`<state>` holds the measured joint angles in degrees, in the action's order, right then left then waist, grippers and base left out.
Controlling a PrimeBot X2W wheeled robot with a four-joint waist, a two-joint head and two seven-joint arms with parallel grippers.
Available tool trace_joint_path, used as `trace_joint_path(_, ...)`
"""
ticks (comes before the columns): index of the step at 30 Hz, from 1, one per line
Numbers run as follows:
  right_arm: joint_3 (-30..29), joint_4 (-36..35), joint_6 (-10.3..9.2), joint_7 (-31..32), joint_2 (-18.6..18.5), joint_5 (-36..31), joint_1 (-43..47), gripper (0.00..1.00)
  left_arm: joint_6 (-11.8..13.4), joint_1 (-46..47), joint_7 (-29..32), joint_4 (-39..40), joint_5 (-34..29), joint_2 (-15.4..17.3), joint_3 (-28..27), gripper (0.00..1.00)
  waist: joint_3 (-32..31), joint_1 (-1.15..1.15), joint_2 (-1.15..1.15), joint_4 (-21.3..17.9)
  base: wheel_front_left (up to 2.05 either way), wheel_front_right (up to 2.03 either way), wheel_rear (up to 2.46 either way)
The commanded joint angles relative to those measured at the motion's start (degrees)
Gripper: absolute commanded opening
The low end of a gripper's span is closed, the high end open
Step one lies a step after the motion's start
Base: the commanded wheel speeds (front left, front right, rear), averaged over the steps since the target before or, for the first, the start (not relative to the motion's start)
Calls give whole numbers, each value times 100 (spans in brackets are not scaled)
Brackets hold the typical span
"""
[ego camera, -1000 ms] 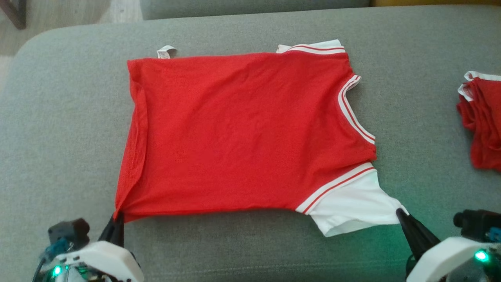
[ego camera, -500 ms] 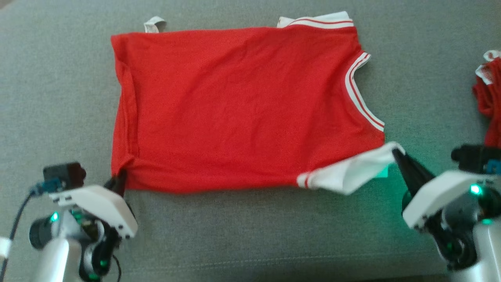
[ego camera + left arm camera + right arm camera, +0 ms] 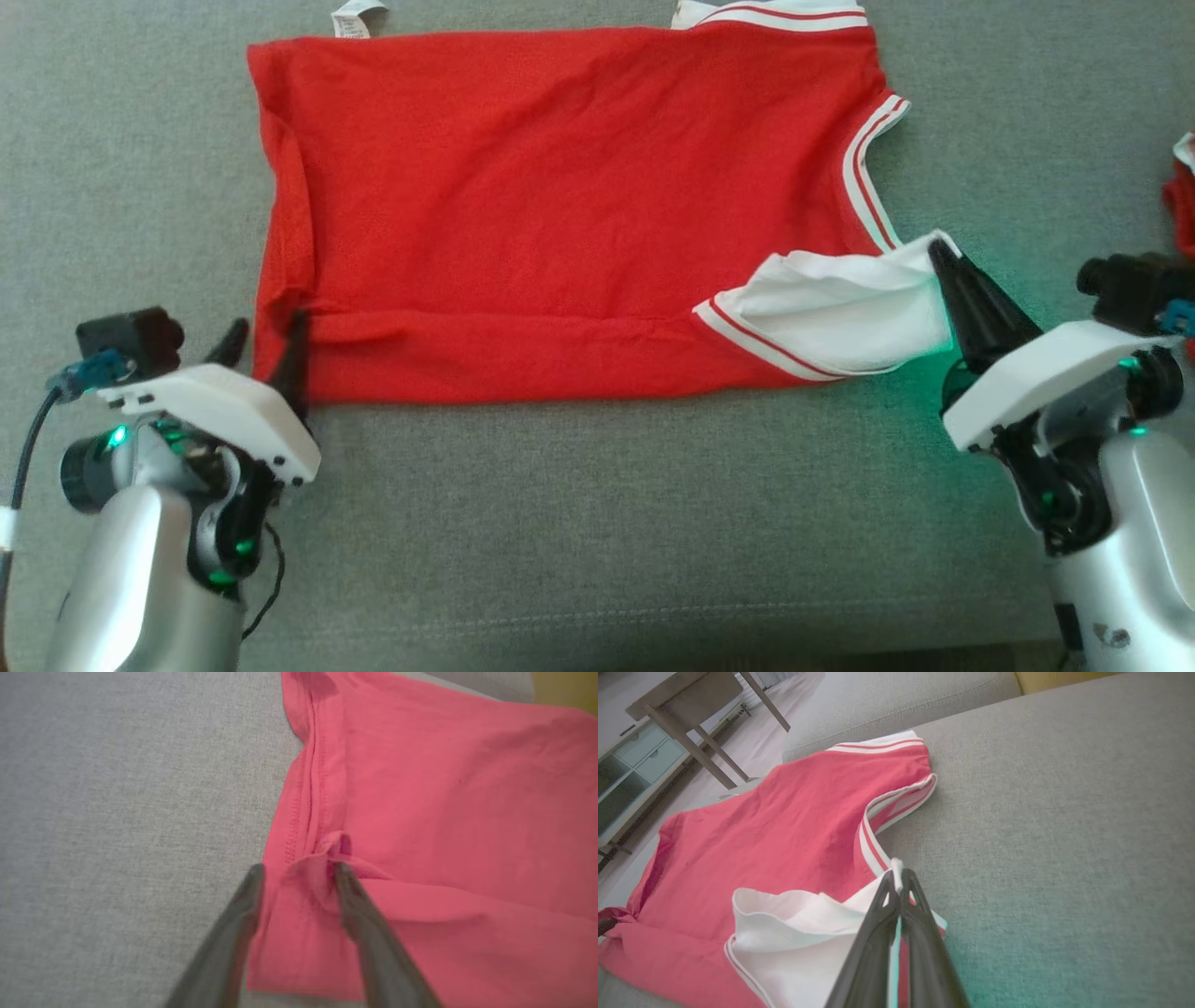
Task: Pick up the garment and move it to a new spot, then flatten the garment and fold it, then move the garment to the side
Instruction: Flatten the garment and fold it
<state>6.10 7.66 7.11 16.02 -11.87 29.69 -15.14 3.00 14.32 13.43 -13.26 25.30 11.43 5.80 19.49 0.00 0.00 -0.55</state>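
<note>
Grey couch (image 3: 597,523), red shirt (image 3: 560,187) spread flat across it. Left tool (image 3: 268,327) is spread apart, straddling the shirt's near-left hem corner without pinching it. Right tool (image 3: 936,250) is clamped on the white sleeve (image 3: 831,308), which lies over the red. Little white tag (image 3: 355,17) at the far edge, print too tiny to read.

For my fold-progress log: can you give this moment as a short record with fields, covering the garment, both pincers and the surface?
surface: grey sofa cushion
garment: red shirt, spread mostly flat, crease along near edge
white sleeve: lifted, lying partly over the red body
left pincer: open, fingers astride the near-left hem corner
right pincer: shut on the sleeve's tip
other: second red garment at the right edge
</note>
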Motion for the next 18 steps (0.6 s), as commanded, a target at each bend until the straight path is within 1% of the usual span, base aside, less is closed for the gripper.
trace_joint_path(1, 133, -169, 37, -98, -113, 11, -136, 0, -25, 205, -66, 144, -25, 117, -189, 100, 13, 0, 0, 8, 0, 0, 0)
trace_joint_path(2, 173, -137, 37, -247, -139, 22, -168, 0, -34, 239, -141, 91, -15, 90, -189, 100, 26, 0, 0, 15, 0, 0, 0)
trace_joint_path(3, 225, -102, 37, -373, -169, 37, -192, 36, -33, 271, -266, 52, -21, 68, -201, 100, 33, 0, 0, 19, 0, 0, 0)
trace_joint_path(4, 290, -76, 37, -503, -206, 41, -210, 93, -26, 287, -395, 8, -41, 47, -206, 100, 35, 0, 0, 21, 0, 0, 0)
trace_joint_path(5, 352, -73, 37, -676, -243, 51, -223, 100, -22, 289, -549, -18, -58, 17, -211, 100, 36, 0, 0, 26, 0, 0, 0)
trace_joint_path(9, 480, -130, 37, -1517, -343, -65, -175, 100, 100, 211, -1395, -12, -268, -97, -238, 100, 3, 0, 0, 44, 0, 0, 0)
trace_joint_path(13, 444, -261, 37, -2280, -392, -574, 14, 100, 326, 26, -2233, 108, -626, -182, -184, 100, -103, 0, 0, 69, 0, 0, 0)
trace_joint_path(15, 351, -345, 37, -2475, -381, -859, 162, 100, 448, -111, -2515, 243, -816, -215, -128, 100, -173, 0, 0, 76, 0, 0, 0)
trace_joint_path(18, 186, -555, 37, -2609, -289, -1177, 423, 100, 574, -324, -2707, 520, -1009, -264, -73, 100, -286, 0, 0, 63, 0, 0, 0)
